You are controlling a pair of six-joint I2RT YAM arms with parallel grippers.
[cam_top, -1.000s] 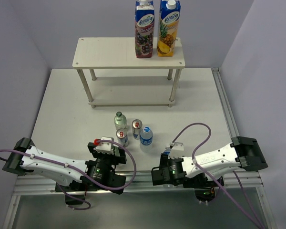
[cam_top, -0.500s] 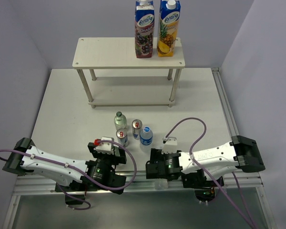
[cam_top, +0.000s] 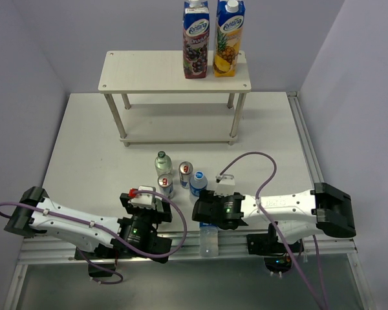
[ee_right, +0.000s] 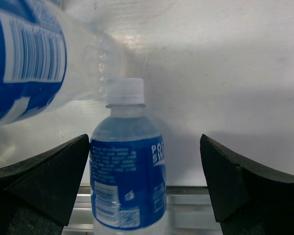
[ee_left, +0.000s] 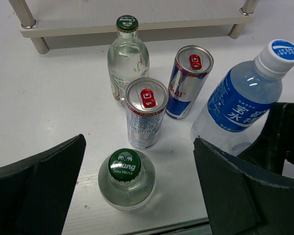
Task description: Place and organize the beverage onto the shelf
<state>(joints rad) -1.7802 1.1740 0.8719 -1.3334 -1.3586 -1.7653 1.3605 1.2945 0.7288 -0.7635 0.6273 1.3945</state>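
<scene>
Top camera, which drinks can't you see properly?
- Second green-capped clear glass bottle: top view, covered by the left hand.
- Lying blue-labelled plastic water bottle: top view, cap end under the right hand; right wrist view, base cut off by bottom edge.
- Silver-blue-red cans: top view, lettering too small.

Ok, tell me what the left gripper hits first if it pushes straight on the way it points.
Probably the Chang soda water bottle, upright between the left gripper's open fingers; a silver can stands just beyond it. Depth is unclear.

Ahead of my left gripper (ee_left: 139, 147) — glossy metal cans (ee_left: 146, 112), smooth clear glass bottles (ee_left: 126, 178). Before my right gripper (ee_right: 145, 142), a clear plastic water bottle (ee_right: 127, 181), glossy label.
</scene>
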